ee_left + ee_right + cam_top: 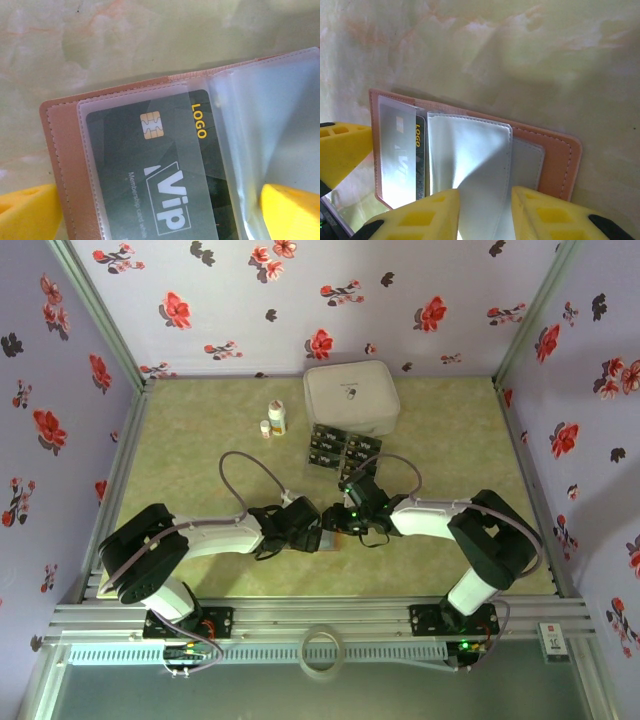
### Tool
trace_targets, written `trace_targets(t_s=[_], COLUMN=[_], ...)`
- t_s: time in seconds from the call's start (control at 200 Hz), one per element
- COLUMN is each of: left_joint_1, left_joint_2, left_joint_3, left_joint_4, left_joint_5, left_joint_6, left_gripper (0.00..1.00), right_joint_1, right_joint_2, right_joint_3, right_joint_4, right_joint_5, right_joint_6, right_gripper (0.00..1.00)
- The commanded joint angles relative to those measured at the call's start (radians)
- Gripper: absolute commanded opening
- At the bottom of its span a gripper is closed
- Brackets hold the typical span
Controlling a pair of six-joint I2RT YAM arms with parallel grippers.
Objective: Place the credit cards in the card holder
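The card holder [65,150] lies open on the table, brown leather with clear plastic sleeves. One dark credit card [150,170] marked VIP sits inside its left sleeve. My left gripper [160,220] is open wide, one yellow finger at each side of that sleeve. My right gripper [485,215] is open part way over the card holder [560,155], with a loose clear sleeve [470,150] lying bowed between its fingers. Seen from above, both grippers [318,532] [345,520] meet over the card holder [336,537]. Several more credit cards [335,445] lie in rows farther back.
A large white rounded case [352,398] stands at the back, right behind the cards. Two small white bottles [276,417] stand to its left. The left gripper's yellow finger [340,150] shows at the left edge of the right wrist view.
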Motion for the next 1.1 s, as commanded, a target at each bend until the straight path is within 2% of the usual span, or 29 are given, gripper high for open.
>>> trace_targets(t_s=[0.0, 0.385, 0.65, 1.095], left_joint_1=[-0.002, -0.002, -0.002, 0.017], left_joint_2=[0.017, 0.014, -0.014, -0.353], left_joint_3=[-0.026, -0.024, -0.027, -0.063], left_joint_4=[-0.006, -0.007, -0.010, -0.041], left_joint_5=[-0.004, -0.004, -0.005, -0.074], left_joint_6=[-0.008, -0.007, -0.002, 0.043], left_gripper=[1.00, 1.00, 1.00, 1.00], right_joint_1=[0.012, 0.011, 0.011, 0.025], right_joint_2=[0.024, 0.055, 0.043, 0.030], right_joint_3=[-0.013, -0.028, -0.027, 0.029], right_joint_4=[0.024, 0.131, 0.124, 0.098], right_joint_5=[-0.046, -0.103, -0.095, -0.102], right_joint_6=[0.027, 0.093, 0.097, 0.123], right_gripper=[0.33, 0.32, 0.32, 0.32])
